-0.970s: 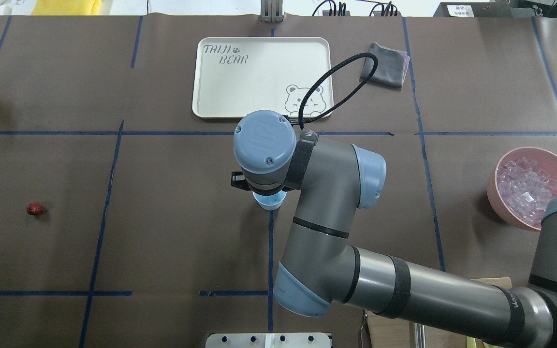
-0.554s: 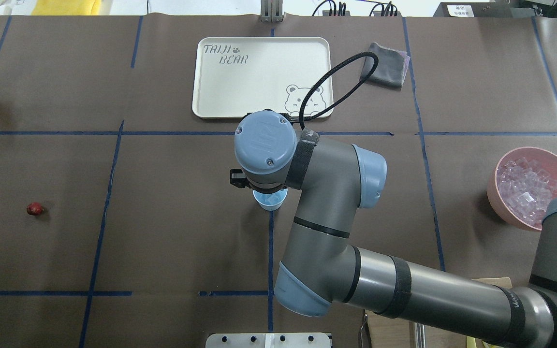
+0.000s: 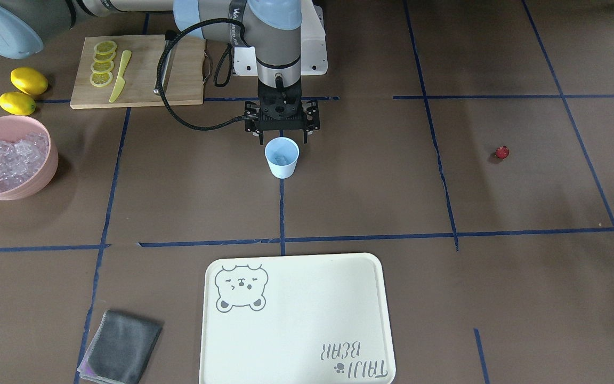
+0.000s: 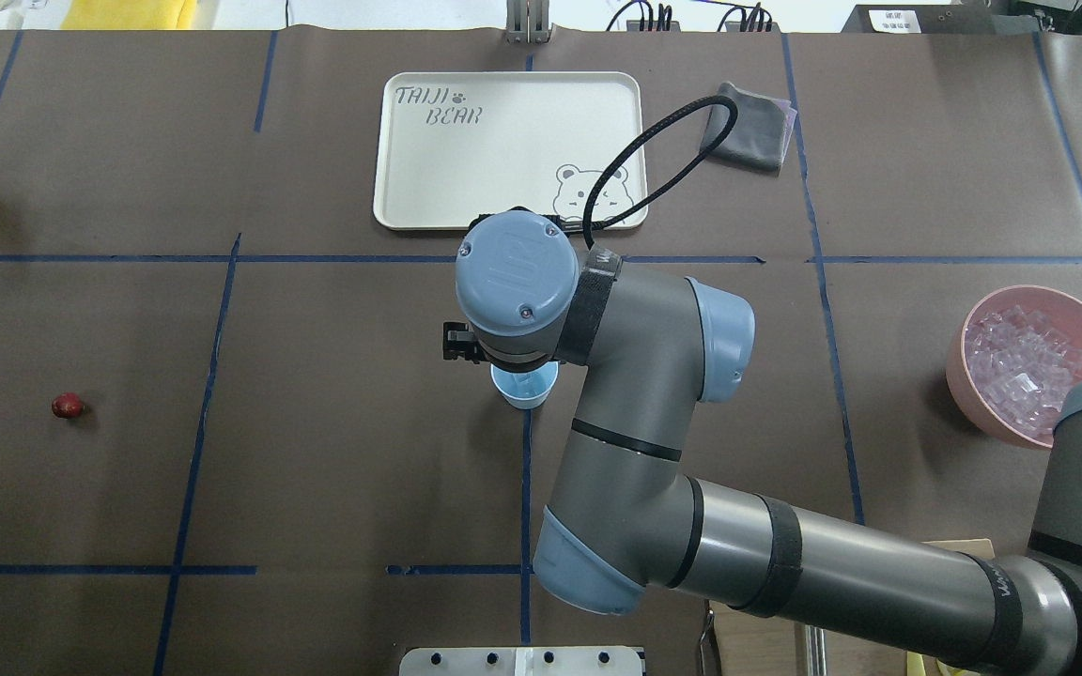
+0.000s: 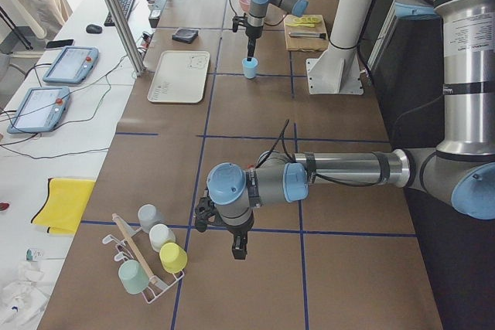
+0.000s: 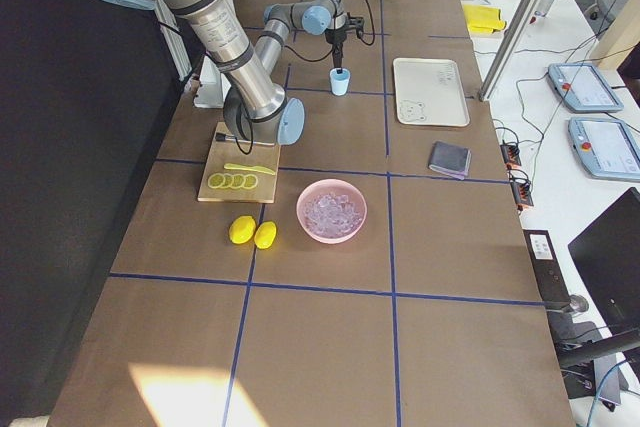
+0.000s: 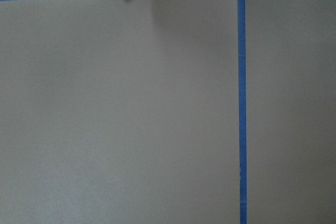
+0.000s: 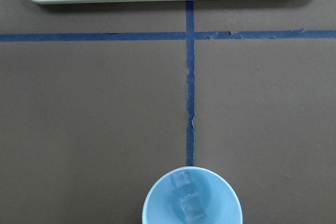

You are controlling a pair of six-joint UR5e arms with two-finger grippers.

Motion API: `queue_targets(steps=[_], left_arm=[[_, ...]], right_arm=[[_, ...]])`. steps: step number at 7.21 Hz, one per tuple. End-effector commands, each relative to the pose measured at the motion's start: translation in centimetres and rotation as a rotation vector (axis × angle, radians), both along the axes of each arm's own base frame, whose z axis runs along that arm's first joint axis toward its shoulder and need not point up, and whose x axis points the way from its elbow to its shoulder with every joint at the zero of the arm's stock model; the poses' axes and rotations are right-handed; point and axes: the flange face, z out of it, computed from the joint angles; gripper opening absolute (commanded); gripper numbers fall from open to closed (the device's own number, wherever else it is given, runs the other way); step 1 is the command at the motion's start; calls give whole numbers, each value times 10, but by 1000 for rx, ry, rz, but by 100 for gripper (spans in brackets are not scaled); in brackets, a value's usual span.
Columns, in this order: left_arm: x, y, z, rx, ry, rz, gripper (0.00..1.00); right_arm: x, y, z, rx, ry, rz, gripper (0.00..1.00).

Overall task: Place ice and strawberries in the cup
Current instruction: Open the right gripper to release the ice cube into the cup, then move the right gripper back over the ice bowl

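Right wrist-mounted view, cup [image 8: 157, 203]: tapered light-blue plastic, glassy clear ice cubes [image 8: 191, 208] inside
Right gripper [image 3: 281, 137]: fingers spread, above cup
Left gripper [image 5: 239, 251]: cannot tell how far open, above bare table

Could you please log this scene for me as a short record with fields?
cup: upright on the table, ice cubes inside
strawberry: on the table, apart from the cup
pink bowl: holds more ice cubes
right gripper: open, over the cup
left gripper: high over bare table, opening unclear
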Motion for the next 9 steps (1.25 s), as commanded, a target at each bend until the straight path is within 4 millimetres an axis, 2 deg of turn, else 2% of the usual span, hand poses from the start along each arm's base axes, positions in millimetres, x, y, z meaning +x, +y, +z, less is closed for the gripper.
queue_targets(steps=[1, 3, 5, 7, 8, 9], left_arm=[[0, 0, 0, 0, 0, 0, 100], [1, 0, 0, 1, 0, 2, 100], [1, 0, 0, 1, 0, 2, 100], [1, 0, 0, 3, 0, 2, 100], [1, 0, 0, 4, 0, 3, 100], [1, 0, 0, 1, 0, 2, 100]], right_arm=[[58, -19, 15, 10, 0, -51, 100], [151, -22, 79, 66, 11, -133, 100], [233, -35, 147, 134, 67, -239, 100], [329, -54, 220, 160, 103, -330, 100], [371, -58, 248, 167, 102, -362, 100], [405, -56, 275, 167, 108, -385, 100]])
